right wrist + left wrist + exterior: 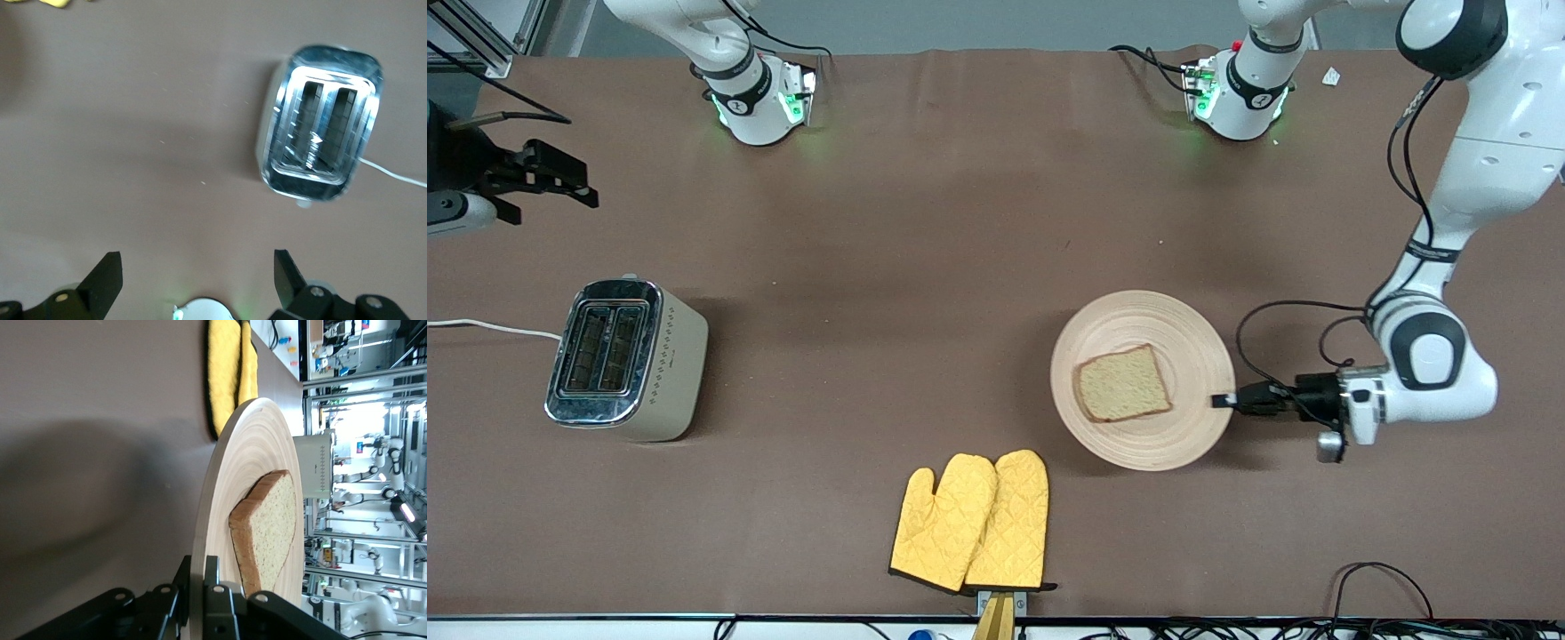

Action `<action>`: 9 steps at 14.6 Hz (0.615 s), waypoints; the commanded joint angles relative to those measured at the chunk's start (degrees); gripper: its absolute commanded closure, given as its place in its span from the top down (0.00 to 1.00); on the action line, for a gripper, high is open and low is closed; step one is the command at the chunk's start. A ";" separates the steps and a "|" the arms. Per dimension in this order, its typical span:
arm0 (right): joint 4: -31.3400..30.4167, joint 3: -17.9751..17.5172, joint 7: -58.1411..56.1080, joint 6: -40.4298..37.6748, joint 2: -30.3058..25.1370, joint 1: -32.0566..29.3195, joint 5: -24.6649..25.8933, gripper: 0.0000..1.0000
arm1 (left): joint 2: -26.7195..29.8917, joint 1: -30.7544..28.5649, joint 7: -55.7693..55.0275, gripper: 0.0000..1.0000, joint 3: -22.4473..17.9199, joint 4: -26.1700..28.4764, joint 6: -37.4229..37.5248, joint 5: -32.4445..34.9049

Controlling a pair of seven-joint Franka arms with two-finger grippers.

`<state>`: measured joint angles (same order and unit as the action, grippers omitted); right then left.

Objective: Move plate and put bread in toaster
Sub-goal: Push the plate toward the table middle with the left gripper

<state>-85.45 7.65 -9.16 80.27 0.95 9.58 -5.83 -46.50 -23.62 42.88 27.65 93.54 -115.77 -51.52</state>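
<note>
Gripping the plate [1143, 380] rim, my left hand [1224, 401] starts the move toward the toaster [624, 358] near the right arm's table edge. Left wrist: bread [269, 531] rides on it; keep level. Right wrist: my right hand [193, 275] moves, spread wide.

Plate [1138, 320]: pale wood, matt, ringed grain. Toaster [624, 360]: glossy chrome top, matt cream sides with dotted pattern. Oven mitts [971, 521]: quilted yellow cloth. Tablecloth [925, 222]: matt brown fabric. Bread [1121, 383]: rough, speckled crumb.

toaster [627, 358] slots: unobstructed above | plate-to-toaster: bare table [871, 293] | obstacle: oven mitts [974, 522], nearer camera
</note>
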 commanded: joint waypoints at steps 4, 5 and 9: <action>-1.12 0.09 9.41 8.04 8.17 7.65 -6.09 1.00 | 5.28 0.14 5.10 0.01 6.79 12.27 -11.02 -0.86; -2.34 0.09 10.82 10.93 9.06 7.65 -8.39 1.00 | 5.02 1.19 5.46 0.01 7.33 13.15 -14.10 -1.47; -8.51 0.18 21.86 25.61 13.44 15.80 -8.42 1.00 | 3.08 6.02 6.68 0.01 7.86 13.86 -19.04 -7.44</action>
<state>-91.84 7.30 5.83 101.83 13.34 20.66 -13.74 -43.89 -18.67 48.23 34.49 106.83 -133.02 -55.19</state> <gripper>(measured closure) 0.000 0.903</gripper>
